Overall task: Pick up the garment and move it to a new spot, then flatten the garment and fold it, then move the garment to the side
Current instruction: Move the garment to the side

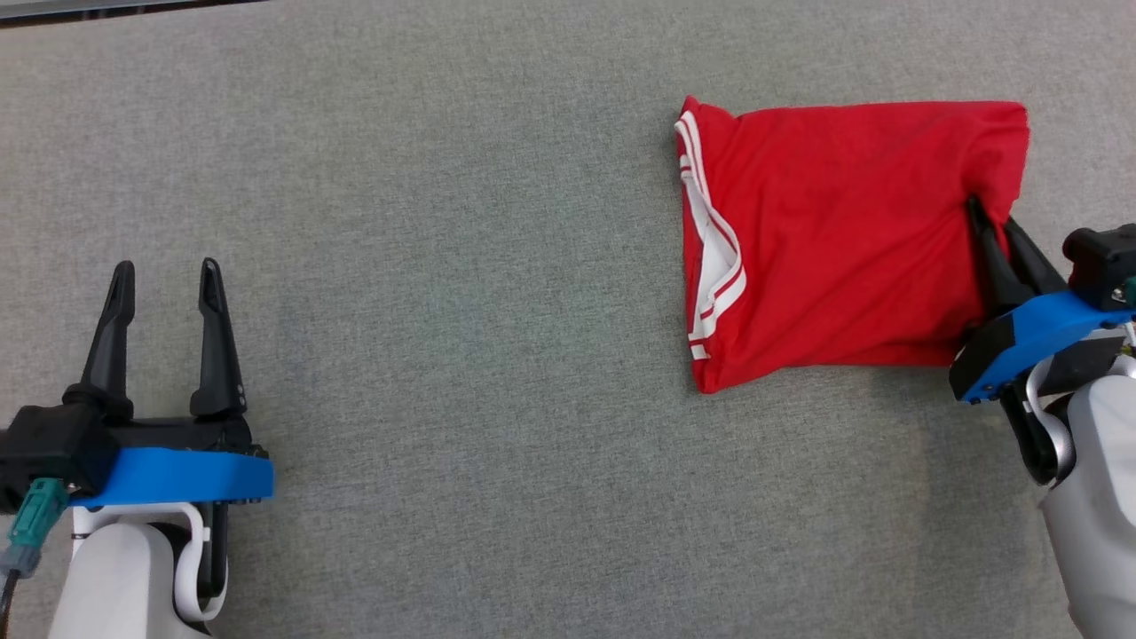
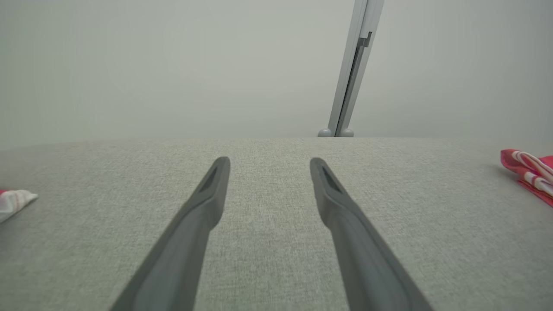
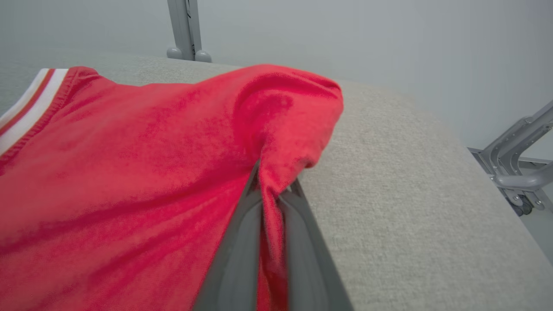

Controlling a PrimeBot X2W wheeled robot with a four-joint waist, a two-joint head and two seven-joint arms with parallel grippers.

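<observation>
The garment point(image 1: 834, 240) is a red shirt with white-striped trim, folded into a rectangle on the grey table at the right of the head view. My right gripper point(image 1: 990, 213) is shut on the garment's right edge, with a pinch of red cloth between its fingers point(image 3: 242, 242); the garment point(image 3: 129, 172) bunches up around the tips in the right wrist view. Far to the left, my left gripper point(image 1: 164, 280) stands open over bare table, nothing between its fingers point(image 2: 207, 203). A corner of the garment point(image 2: 529, 170) shows at the right edge of the left wrist view.
The grey fabric table point(image 1: 444, 266) stretches wide between the two arms. A metal post point(image 2: 352, 73) rises behind the far edge. A grey wheeled frame point(image 3: 514, 168) stands beyond the table's right side. A white and red bit of cloth point(image 2: 13, 201) lies at the left.
</observation>
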